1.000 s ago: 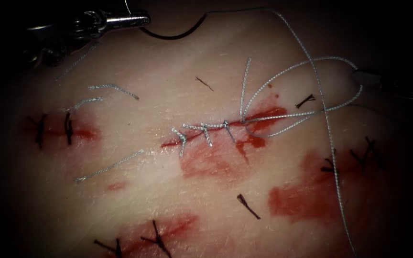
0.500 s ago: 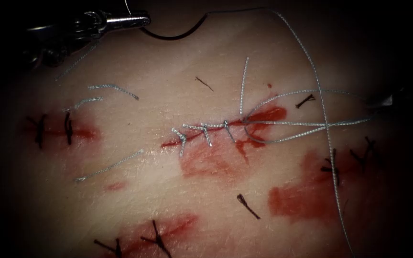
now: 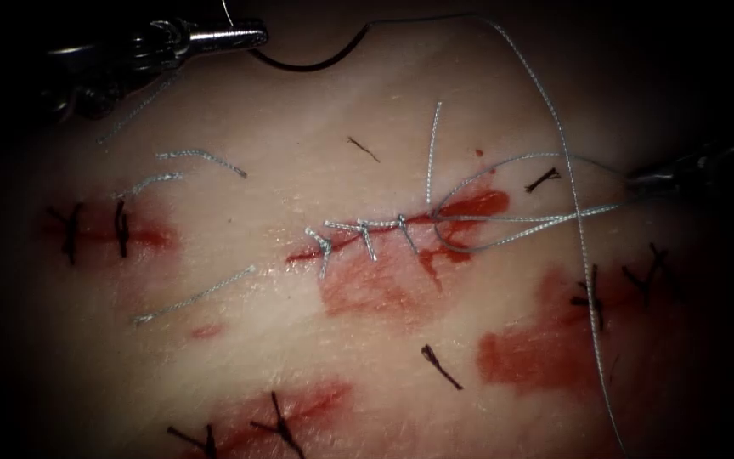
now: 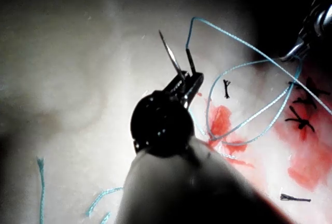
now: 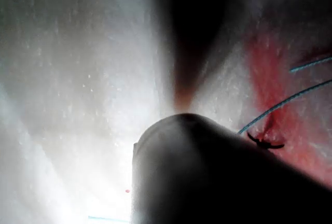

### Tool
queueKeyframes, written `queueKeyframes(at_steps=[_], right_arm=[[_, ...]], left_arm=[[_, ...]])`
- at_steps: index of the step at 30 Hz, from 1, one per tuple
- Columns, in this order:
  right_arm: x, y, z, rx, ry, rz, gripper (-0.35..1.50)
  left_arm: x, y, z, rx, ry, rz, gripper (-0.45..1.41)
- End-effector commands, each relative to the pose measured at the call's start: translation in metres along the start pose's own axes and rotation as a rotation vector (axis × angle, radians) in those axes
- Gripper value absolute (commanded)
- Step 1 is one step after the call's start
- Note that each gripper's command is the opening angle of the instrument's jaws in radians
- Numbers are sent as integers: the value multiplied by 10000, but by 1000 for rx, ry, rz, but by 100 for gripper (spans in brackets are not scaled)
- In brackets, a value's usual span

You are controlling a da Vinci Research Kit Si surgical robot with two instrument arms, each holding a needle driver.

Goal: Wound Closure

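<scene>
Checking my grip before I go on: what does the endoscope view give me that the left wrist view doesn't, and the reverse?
Endoscope view: the finished stitches along the cut, and loose cut ends of thread left of it. Left wrist view: the left tool up close, jaws shut on the needle partway back from its point. Both: the needle clear of the tissue, and the right tool holding the thread loop right of the cut.
</scene>
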Motion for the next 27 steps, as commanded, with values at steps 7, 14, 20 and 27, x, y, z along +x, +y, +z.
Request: queueKeyframes(at_steps=[7,14,20,27], right_arm=[[0,25,7,-135,-231,104,-35],[0,25,7,-144,-231,103,-35],[5,-3,8,178,-161,-481,9],[-21,-23,3,245,-46,-1728,79]], left_arm=[[-4,-3,6,0,1,1,-45],[-4,-3,6,-3,-1,1,-45],[-4,-3,6,-3,-1,1,-45],[-4,-3,6,-3,-1,1,-45]])
